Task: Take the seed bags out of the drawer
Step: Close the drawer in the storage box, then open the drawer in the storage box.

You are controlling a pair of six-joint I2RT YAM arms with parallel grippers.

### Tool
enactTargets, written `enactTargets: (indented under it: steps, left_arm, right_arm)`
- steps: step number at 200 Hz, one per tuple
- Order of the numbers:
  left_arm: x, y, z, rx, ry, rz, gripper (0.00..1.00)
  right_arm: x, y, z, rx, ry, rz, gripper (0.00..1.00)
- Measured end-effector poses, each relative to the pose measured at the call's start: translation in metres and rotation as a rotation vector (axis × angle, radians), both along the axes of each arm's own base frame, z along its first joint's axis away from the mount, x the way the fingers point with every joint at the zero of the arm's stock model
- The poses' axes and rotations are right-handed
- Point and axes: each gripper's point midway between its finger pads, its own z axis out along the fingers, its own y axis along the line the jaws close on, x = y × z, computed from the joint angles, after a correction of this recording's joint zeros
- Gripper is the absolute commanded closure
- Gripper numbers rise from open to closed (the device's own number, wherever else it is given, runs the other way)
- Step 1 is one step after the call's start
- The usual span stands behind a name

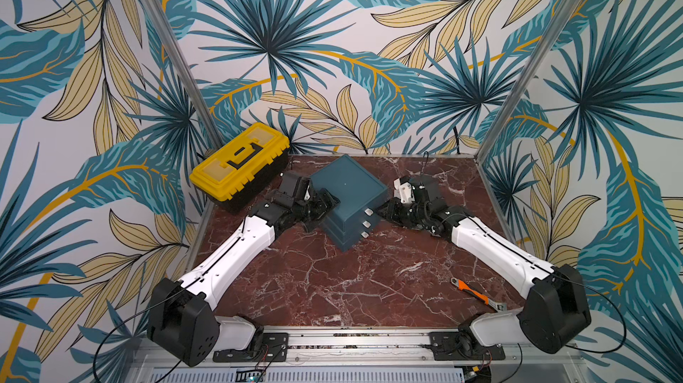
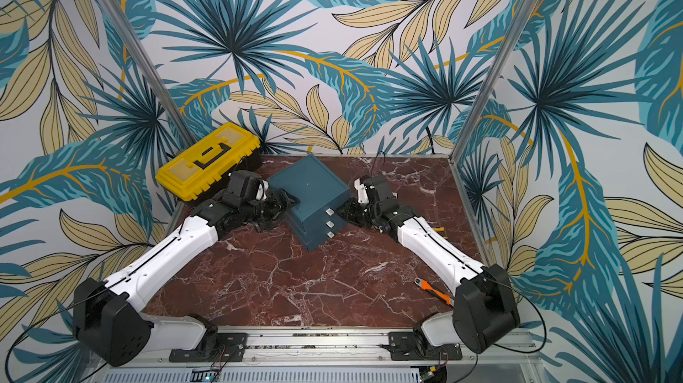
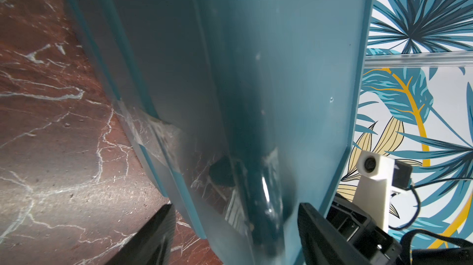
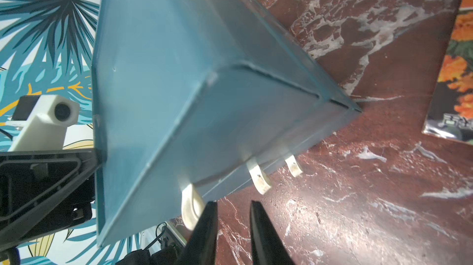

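A teal drawer cabinet (image 1: pixel 347 185) (image 2: pixel 308 187) stands cornerwise mid-table, its three drawers looking pushed in. Three white handles face my right arm; the top handle (image 4: pixel 190 207) rests against the outer side of one finger. My right gripper (image 4: pixel 233 202) (image 1: pixel 382 211) is slightly open, with only the table showing between its fingers. My left gripper (image 3: pixel 235 204) (image 1: pixel 329 198) is open and straddles the cabinet's (image 3: pixel 256 97) opposite corner, with a gap on one side. One seed bag (image 4: pixel 458 71), printed with orange flowers, lies flat on the table beside the cabinet. The right arm hides it in both top views.
A yellow toolbox (image 1: pixel 240 161) (image 2: pixel 207 161) sits at the back left, close behind my left wrist. An orange-handled wrench (image 1: pixel 476 294) (image 2: pixel 436 290) lies near the front right by the right arm's base. Walls and metal posts close in the marble table (image 1: pixel 332 281).
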Motion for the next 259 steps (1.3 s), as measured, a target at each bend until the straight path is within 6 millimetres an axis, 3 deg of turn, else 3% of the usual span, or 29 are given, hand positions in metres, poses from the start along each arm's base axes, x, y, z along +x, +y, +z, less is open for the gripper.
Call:
enactTargets:
  steps: [46, 100, 154, 185, 259]
  left_arm:
    - [-0.003, -0.002, 0.001, 0.013, 0.0, 0.0, 0.2]
    - [-0.014, -0.023, 0.002, 0.007, -0.002, -0.036, 0.21]
    - [-0.015, -0.026, 0.003, 0.0, -0.003, -0.032, 0.2]
    - [-0.015, -0.026, 0.004, -0.002, -0.004, -0.032, 0.2]
    - [-0.015, -0.027, 0.004, -0.004, -0.003, -0.036, 0.21]
  right_arm:
    - [-0.025, -0.015, -0.022, 0.049, 0.06, -0.079, 0.58]
    - [-0.022, -0.011, -0.058, 0.177, 0.143, -0.178, 0.54]
    - [-0.004, 0.004, -0.065, 0.301, 0.142, -0.215, 0.57]
    - [0.003, 0.013, -0.059, 0.352, 0.12, -0.214, 0.61]
    - [0.004, 0.024, -0.063, 0.401, 0.122, -0.208, 0.68]
